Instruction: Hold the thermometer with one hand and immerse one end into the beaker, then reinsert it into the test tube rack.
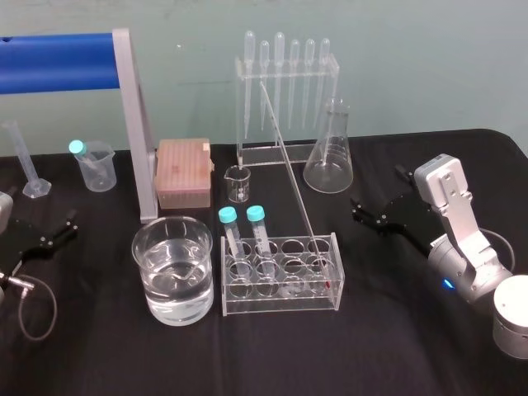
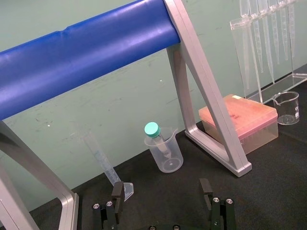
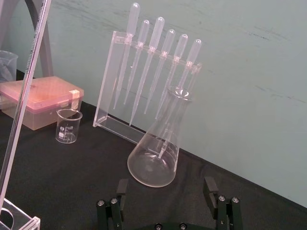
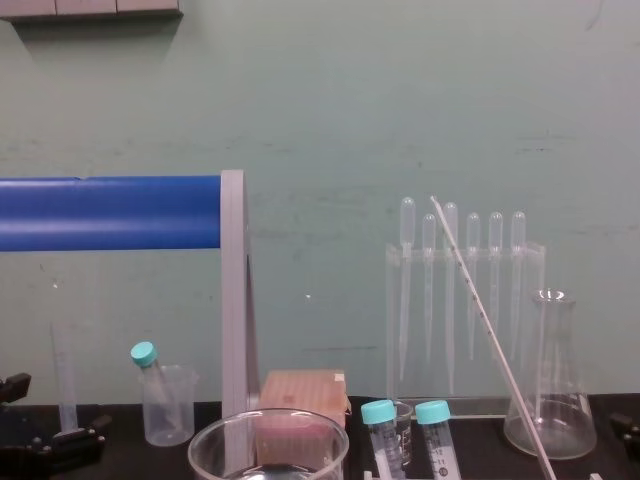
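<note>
Right tool (image 1: 381,216) hangs low over the black-clothed tabletop (image 1: 396,330), right of the rack, jaws spread wide and empty; left tool (image 1: 51,238) is parked far left, open too. Long thin whitish glass thermometer (image 1: 290,169) leans in the right end of the clear acrylic test tube rack (image 1: 280,307) — light, stiff, slick, brittle, I'd judge. Pinch gently mid-stem, above the rack. Wide clear glass beaker (image 1: 138,247) stands just left; two blue-capped tubes (image 1: 228,216) lie between — lift high.
</note>
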You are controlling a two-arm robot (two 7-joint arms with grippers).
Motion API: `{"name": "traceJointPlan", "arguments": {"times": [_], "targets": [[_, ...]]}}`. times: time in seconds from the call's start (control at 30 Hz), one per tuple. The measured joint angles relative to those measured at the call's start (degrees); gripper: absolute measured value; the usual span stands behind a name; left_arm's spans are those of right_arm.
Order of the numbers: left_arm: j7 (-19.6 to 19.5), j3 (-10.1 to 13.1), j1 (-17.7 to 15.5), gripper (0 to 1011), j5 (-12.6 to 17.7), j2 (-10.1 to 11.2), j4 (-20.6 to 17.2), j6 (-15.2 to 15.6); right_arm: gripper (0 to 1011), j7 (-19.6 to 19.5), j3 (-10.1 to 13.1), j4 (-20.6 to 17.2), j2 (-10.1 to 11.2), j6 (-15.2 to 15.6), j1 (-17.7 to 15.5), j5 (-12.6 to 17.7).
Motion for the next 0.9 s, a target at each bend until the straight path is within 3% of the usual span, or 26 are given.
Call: {"name": "traceJointPlan", "arguments": {"times": [0.9], "targets": [[0.00,0.00,0.00,1008,0.00,0.00,0.00,0.00,1002,0.01,0.00,0.00,0.01,0.01,0.00,0.01]]}}
